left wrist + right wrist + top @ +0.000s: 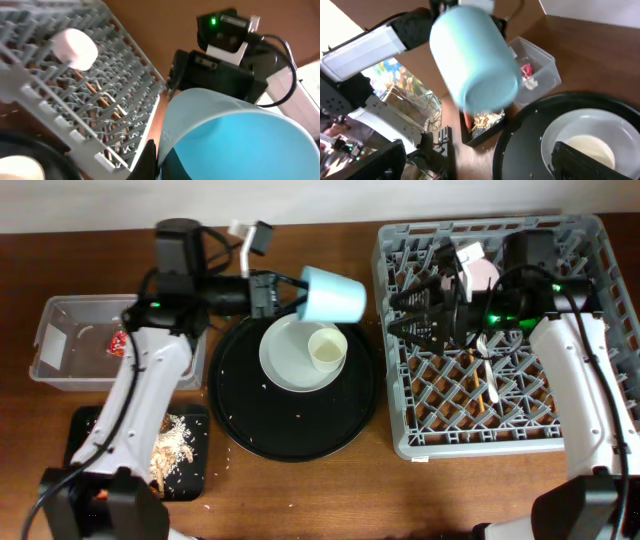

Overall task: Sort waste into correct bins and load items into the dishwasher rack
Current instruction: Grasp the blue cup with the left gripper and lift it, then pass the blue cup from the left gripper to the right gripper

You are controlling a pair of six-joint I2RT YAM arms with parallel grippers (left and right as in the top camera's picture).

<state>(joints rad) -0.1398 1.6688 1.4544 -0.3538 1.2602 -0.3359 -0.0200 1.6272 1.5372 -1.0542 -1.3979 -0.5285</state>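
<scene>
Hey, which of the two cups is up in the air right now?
The blue cup: the left gripper holds it lifted, tipped sideways. The cream-white cup stands upright on the plate.

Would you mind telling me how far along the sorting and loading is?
Done: the red wrapper in the clear tub, noodle scraps in the black tray, the pinkish bowl in the rack. In hand: the left gripper holds the blue cup. Left: the cream cup and plate on the round tray.

Right claw [396,315], blue cup [335,295] crowd rack [480,448] left edge; front-left corner open.
</scene>
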